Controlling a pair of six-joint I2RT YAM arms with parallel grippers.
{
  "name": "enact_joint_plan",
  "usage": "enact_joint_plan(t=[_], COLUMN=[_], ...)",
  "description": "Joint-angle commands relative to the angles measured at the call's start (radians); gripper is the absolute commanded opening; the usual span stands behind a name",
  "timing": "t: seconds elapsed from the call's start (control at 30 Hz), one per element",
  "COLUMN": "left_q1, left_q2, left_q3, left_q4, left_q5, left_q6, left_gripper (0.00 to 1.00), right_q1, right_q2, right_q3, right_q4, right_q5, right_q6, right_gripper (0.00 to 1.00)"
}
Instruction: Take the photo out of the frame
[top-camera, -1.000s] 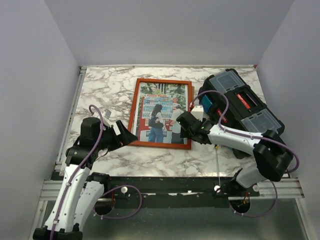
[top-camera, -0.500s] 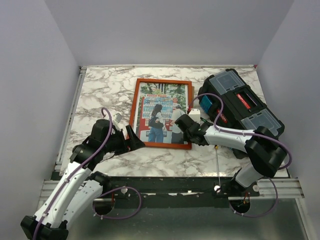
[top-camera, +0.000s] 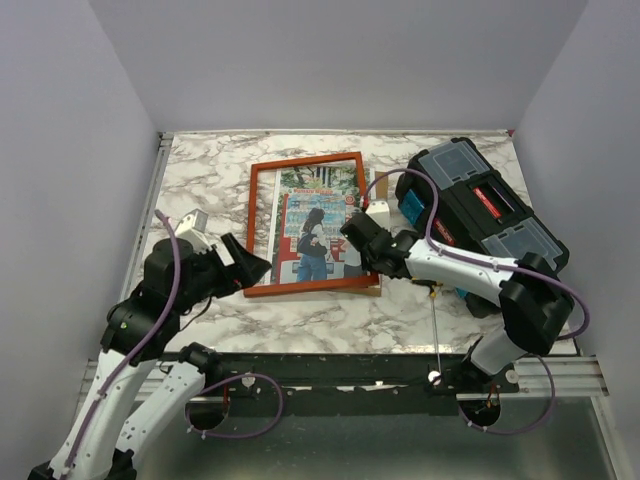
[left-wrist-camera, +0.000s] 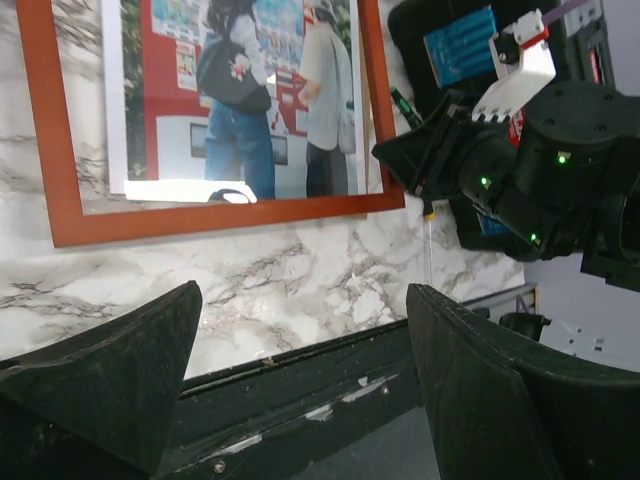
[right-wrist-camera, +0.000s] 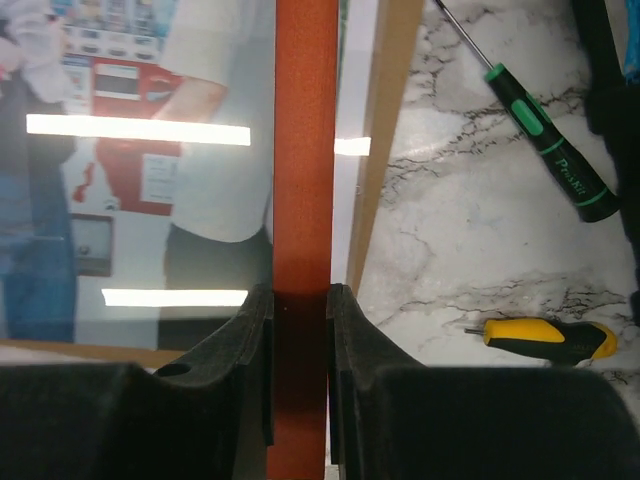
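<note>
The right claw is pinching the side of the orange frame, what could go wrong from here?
1. The right claw grips only one thin rail of the frame; lifted from there, it may twist or slip out.
2. The left claw hangs open, clear of the frame, so the brown board and photo could slide out unchecked.
3. The green screwdriver and yellow screwdriver lie close beside that rail and could get knocked.

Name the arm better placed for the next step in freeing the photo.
Right. The right end effector is shut on the right rail of the frame, so it can probably pull the frame off the brown board. The left end effector hangs open, short of the frame, touching nothing.
</note>
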Motion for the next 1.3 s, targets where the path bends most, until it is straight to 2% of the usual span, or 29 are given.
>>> enact_joint_plan(t=[0.0,0.13,0.33,0.5,0.9,1.27], left_q1=[-0.004,-0.004,-0.004,-0.004,-0.005,-0.004], left_q2=[-0.057,-0.072,-0.090,-0.125,-0.189,-0.243], left_q3=[0.085,0.134,0.151,0.164,0.172,0.163], left_q4=[-0.101,-0.144,-0.172,-0.212,-0.241,-0.284], left_q5=[-0.187,-0.245,-0.243,-0.247,-0.261,-0.242], left_q6=[-0.017,-0.020,-0.027,-0.028,0.002,0.012], left_gripper=[0.85,0.85,0.85,0.85,0.85,0.86], right_q1=[0.075,0.130,0.180,0.197,0.256,0.270], right_q2=[-0.016,0.080,0.309,0.479,0.760,0.892], right_q3=[0.115,0.219,0.415,0.606,0.969,1.140], right_q4=[-0.045,-0.031,0.055,0.055,-0.009,-0.059], right_q5=[0.034,0.032,0.050,0.132,0.181,0.206], right_q6=[-0.003,0.047,0.212,0.306,0.335,0.378], right_gripper=[0.01,0.01,0.01,0.01,0.01,0.02])
